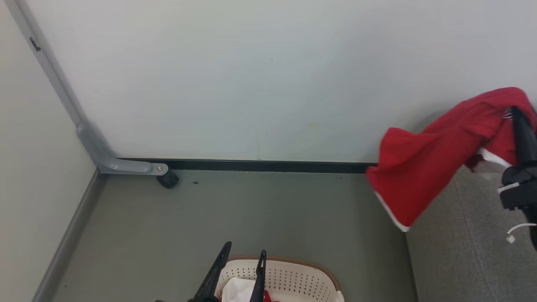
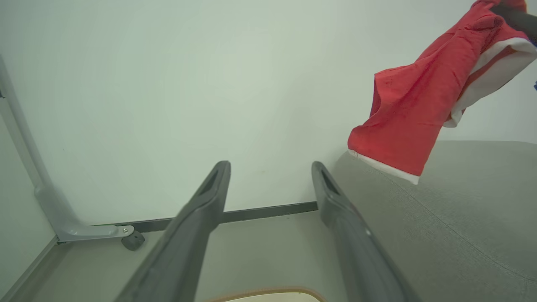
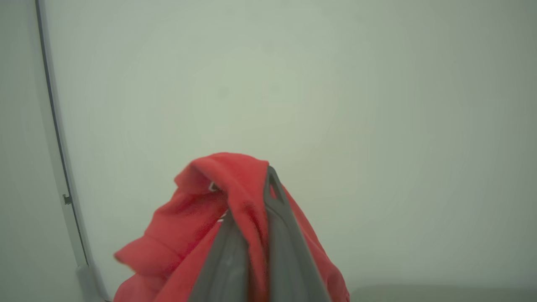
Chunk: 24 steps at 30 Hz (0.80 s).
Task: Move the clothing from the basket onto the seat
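Over the edge of the seat [image 1: 461,251], well apart from the basket [image 1: 302,279], a limp red garment [image 1: 428,167] is held by the right gripper [image 1: 517,112], which is pinched on a bunched fold. Such soft, light cloth is judged best taken at a gather; the left gripper [image 1: 246,248] is spread wide and empty.

We record, ahead of the left gripper [image 1: 246,247]:
- One pale, plain wall [image 1: 268,84], facing its fingertips.
- One black skirting strip [image 1: 268,166], along the wall's foot.
- One grey-green floor [image 1: 251,214], between the gripper and that strip, with a small dark speck [image 1: 195,182].

Ahead and to the gripper's left we record:
- One grey metal bar [image 1: 90,140], slanting down the wall and bending flat along the floor.
- One screw [image 1: 160,168], at the bar's end.
- One black castor [image 1: 168,180], under that end, touching the floor.

Farther left we record:
- One side wall [image 1: 25,167], with a grey baseboard [image 1: 67,239].
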Available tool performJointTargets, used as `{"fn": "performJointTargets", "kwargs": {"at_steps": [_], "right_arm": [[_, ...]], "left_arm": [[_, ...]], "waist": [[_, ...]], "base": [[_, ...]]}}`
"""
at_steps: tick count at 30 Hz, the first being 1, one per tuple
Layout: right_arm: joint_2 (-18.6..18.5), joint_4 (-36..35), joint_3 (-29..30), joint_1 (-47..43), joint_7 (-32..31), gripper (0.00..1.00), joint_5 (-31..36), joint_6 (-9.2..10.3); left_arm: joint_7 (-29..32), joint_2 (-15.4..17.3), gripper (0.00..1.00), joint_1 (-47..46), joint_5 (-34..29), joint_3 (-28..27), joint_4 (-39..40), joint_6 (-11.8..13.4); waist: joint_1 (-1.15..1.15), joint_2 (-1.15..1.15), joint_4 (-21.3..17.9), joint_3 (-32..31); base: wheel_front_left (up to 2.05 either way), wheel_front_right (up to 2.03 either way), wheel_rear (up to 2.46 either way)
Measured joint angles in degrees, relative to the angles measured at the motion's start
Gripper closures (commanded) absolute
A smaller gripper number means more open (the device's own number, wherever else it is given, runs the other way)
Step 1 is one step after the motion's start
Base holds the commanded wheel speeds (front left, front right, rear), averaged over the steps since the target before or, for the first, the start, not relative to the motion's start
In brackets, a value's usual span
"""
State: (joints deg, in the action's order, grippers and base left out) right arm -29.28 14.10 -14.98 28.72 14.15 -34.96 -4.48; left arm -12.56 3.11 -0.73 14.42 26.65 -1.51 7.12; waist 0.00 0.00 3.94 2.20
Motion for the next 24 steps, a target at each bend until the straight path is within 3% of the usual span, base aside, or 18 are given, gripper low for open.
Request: {"fn": "performJointTargets", "kwargs": {"at_steps": [8,24], "right_arm": [[-5.9,4.2,6.7,0.1,0.1,1.0,-2.4,0.0],[-14.0,15.6,17.8,5.0,0.1,1.0,-8.4,-1.18]], "left_arm": [[-0.3,0.1,0.0,-0.3,-0.6,7.0,1.7,0.0],[-0.7,0.2,0.0,-8.1,-4.4,18.0,4.8,0.0]], "waist": [[0.0,0.0,-1.3,3.4],[0.0,0.0,-3.4,13.0]], "base": [[0.0,0.0,0.0],[0.0,0.0,0.0]]}}
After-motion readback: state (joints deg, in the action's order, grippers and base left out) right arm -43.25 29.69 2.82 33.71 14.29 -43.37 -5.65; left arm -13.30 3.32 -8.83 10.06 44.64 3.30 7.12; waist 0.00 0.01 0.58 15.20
